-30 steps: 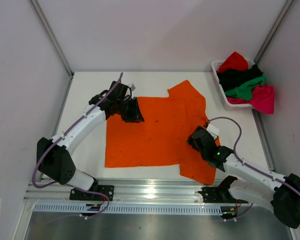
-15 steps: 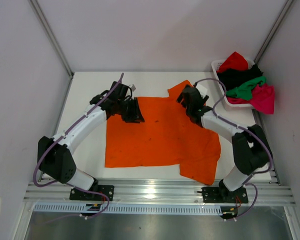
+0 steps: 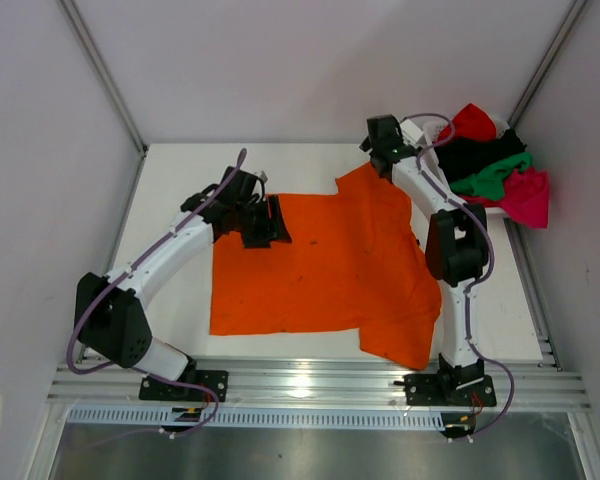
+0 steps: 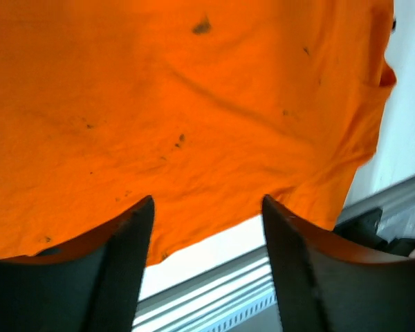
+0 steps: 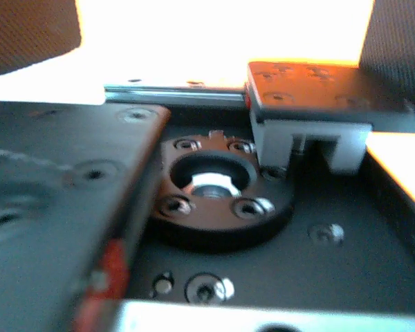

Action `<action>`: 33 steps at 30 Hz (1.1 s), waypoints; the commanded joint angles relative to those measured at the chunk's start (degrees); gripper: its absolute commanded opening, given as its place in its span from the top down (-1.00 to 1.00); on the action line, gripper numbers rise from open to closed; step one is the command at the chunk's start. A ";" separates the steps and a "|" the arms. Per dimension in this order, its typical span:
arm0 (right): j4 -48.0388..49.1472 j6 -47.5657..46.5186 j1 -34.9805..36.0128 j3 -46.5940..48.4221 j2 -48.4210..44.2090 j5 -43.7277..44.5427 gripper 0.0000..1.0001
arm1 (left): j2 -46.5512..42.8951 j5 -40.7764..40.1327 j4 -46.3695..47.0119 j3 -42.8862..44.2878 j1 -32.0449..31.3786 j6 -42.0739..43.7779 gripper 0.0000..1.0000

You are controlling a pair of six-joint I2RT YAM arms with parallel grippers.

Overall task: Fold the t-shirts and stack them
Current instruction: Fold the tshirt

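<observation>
Red, black, green and magenta cloth t-shirts (image 3: 488, 165) are heaped in a white slatted plastic basket (image 3: 478, 206); left pincer (image 4: 207, 202) and right pincer (image 3: 383, 132) are released.

right wrist view blurred, orange t-shirt (image 4: 194, 104) cropped

The white surface (image 3: 300, 165) extends beyond and to both sides of the left fingers (image 3: 270, 222) and is enclosed by plain pale walls (image 3: 310, 60) at the back, left and right. A white slatted basket (image 3: 477, 211) sits at the far right corner of the surface, well apart from the left fingers, on their right. An aluminium rail (image 3: 300, 380) runs along the near edge, well behind those fingers, with a perforated cable tray (image 3: 280, 415) just beside it on the near side.
</observation>
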 commanded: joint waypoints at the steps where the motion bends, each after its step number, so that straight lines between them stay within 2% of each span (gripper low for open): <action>1: -4.04 3.70 -1.10 -5.40 -1.74 -1.33 -0.99 | -4.89 -7.40 6.43 -2.92 0.29 -2.60 -0.39; 4: 4.82 -0.78 -1.01 -15.06 -6.76 -4.59 -0.99 | -8.40 -6.53 13.89 -6.34 1.16 -4.45 -0.59; 6: 6.61 -2.45 -1.01 -16.94 -8.35 -5.73 -0.99 | -8.76 -5.74 15.58 -6.35 1.87 -4.72 -0.60; 11: 9.08 -4.66 -1.62 -17.48 -8.44 -9.51 -0.99 | -8.41 -0.39 19.01 -7.14 3.36 -4.01 -0.57; 18: 13.81 -5.10 -1.71 -18.78 -7.20 -13.03 -0.99 | -11.57 4.46 25.86 -13.63 5.56 -4.63 -0.59; 21: 16.37 -6.15 -2.50 -18.97 -6.68 -18.13 -0.86 | -12.02 5.25 26.66 -14.61 6.00 -4.63 -0.59; 25: 16.64 -6.07 -3.46 -13.55 -3.88 -19.46 -0.77 | -11.40 7.00 26.66 -14.61 6.00 -4.80 -0.55; 33: -0.56 0.78 -4.87 11.68 11.57 -15.76 -0.72 | -12.28 7.10 26.66 -16.81 6.00 -5.15 -0.51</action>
